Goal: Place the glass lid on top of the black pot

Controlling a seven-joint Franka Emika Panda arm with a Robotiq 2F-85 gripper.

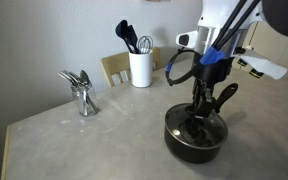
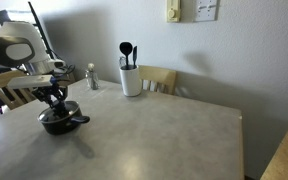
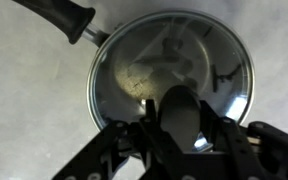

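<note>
Lid: the glass lid (image 3: 149, 62) lies over the mouth of the black pot (image 1: 194, 144). In the wrist view its metal rim follows the pot's edge wherever it shows, so from where I stand it looks seated.
Pot: it stands on the surface (image 1: 94, 140) near the robot's end. Its long handle (image 3: 68, 15) sticks out to one side, clear of the arm.
Claw: the claw (image 3: 180, 138) hangs straight down over the lid with a finger on either side of the dark knob (image 3: 179, 108). I cannot tell whether the fingers are pressing on the knob or standing just off it.
Risk, lift-off: if the fingers have any hold on the knob when the arm rises, the lid comes up with it or gets tipped off its seat.
Risk, skewed seat: where the claw blocks the near rim, the fit can't be checked. A lid riding up there could rock or slip once it is let go.
Risk, nudged pot: a sideways move at this height would push on the knob and slide the pot along the surface, or swing its handle round.
Inside the pot: the glass shows only a dark bottom and reflections. I see nothing in it.
Utensil holder: the white utensil holder (image 1: 140, 70) stands upright, well apart from the pot, near the far edge. It holds several black kitchen tools (image 1: 130, 36) sticking out of the top.
Metal piece: a small shiny object (image 1: 81, 93) stands further along. It is a small container holding metal spoons and forks.
</note>
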